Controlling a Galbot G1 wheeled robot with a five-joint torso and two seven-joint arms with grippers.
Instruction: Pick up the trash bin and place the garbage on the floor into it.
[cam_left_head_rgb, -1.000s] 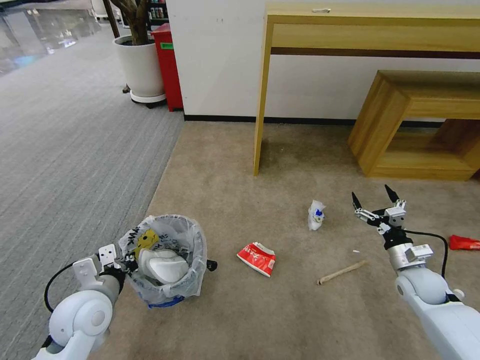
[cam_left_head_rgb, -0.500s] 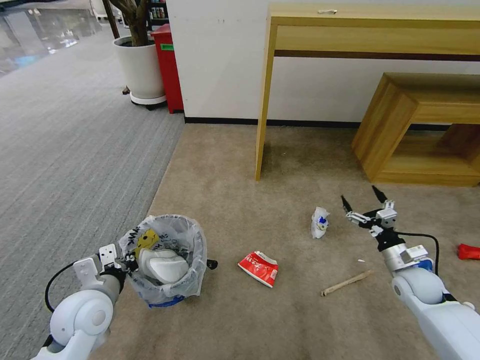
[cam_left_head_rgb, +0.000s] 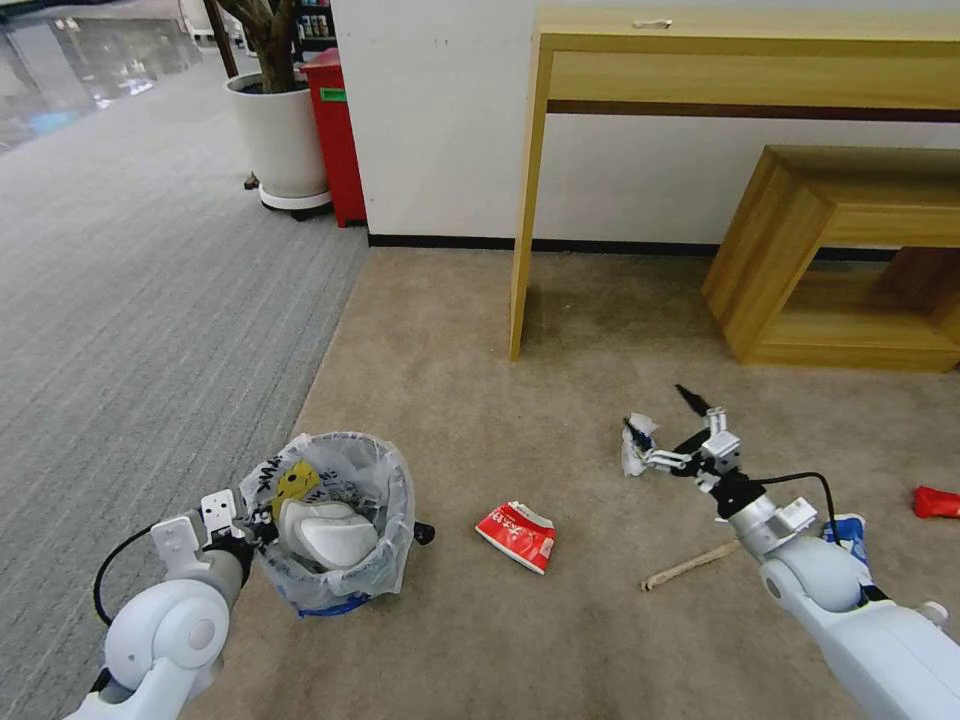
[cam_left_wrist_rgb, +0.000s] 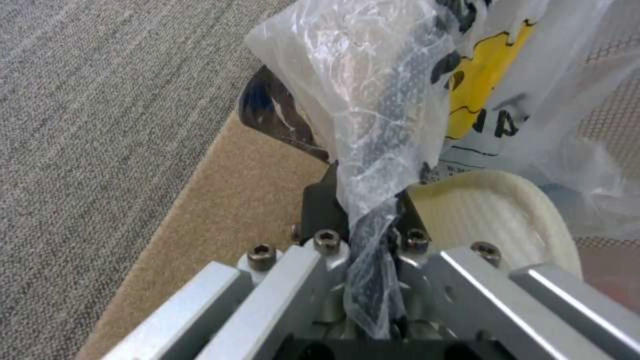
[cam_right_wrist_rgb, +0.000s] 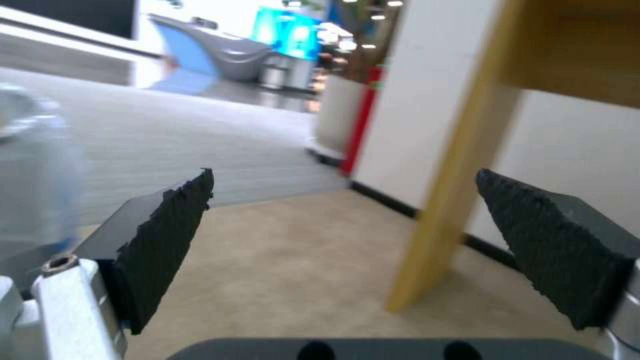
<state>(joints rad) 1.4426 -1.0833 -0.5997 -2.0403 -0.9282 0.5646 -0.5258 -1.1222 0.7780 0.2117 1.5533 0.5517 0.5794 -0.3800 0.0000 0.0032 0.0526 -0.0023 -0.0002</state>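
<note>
The trash bin (cam_left_head_rgb: 345, 500), lined with a crinkly white bag (cam_left_wrist_rgb: 373, 75), hangs just above the beige floor (cam_left_head_rgb: 470, 400) at lower left. My left gripper (cam_left_head_rgb: 255, 525) (cam_left_wrist_rgb: 363, 200) is shut on its rim and bag. A white slipper (cam_left_head_rgb: 325, 535) (cam_left_wrist_rgb: 493, 210) lies inside. Garbage on the carpet: a crumpled blue-white paper cup (cam_left_head_rgb: 635, 455), a red-white carton (cam_left_head_rgb: 517, 535), a wooden stick (cam_left_head_rgb: 690, 567) and a red wrapper (cam_left_head_rgb: 935, 500). My right gripper (cam_left_head_rgb: 657, 412) (cam_right_wrist_rgb: 360, 225) is open, high over the carpet, one fingertip in front of the cup in my head view, which sits outside the jaws.
A tall wooden table leg (cam_left_head_rgb: 525, 200) and a low wooden bench (cam_left_head_rgb: 800, 250) stand against the wall ahead. Grey ribbed carpet (cam_left_head_rgb: 150, 300), a white planter (cam_left_head_rgb: 280, 130) and a red box (cam_left_head_rgb: 335, 130) lie to the left. A blue item (cam_left_head_rgb: 848, 530) sits by my right arm.
My right gripper has swung left and down, from right of the paper cup to in front of it in my head view, staying open. The left gripper still holds the bin in place.
</note>
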